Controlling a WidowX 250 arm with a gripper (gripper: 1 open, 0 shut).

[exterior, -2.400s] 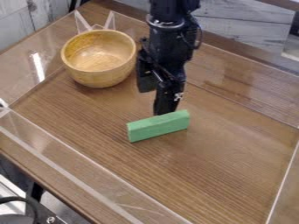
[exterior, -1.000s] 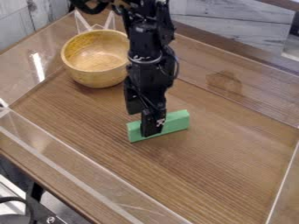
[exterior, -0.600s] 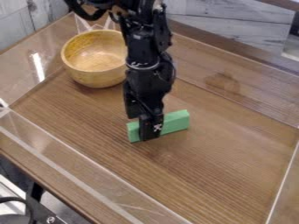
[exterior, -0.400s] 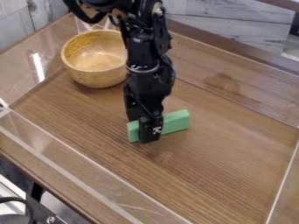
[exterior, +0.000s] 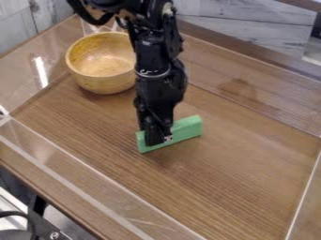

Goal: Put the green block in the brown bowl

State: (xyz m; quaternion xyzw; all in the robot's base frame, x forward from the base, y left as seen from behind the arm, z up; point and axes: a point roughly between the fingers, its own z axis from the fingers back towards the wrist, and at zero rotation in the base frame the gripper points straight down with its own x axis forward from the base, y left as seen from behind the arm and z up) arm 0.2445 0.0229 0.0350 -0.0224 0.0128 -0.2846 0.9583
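The green block [exterior: 185, 129] lies flat on the wooden table [exterior: 238, 178], a little right of centre. My gripper [exterior: 156, 137] points straight down over the block's left half, its black fingers shut on the block's long sides. The block's left end is partly hidden behind the fingers. The brown bowl [exterior: 104, 62] stands at the back left, round and tan with a paler inside, holding nothing, about a bowl's width from the gripper.
A clear raised rim [exterior: 56, 183] runs along the table's front and left edges. A darker stain [exterior: 242, 90] marks the wood at the right. The black arm [exterior: 148, 37] rises between the bowl and the block.
The gripper came down from above the block onto its left half, then its fingers drew in against the block's sides. The block lies where it was.
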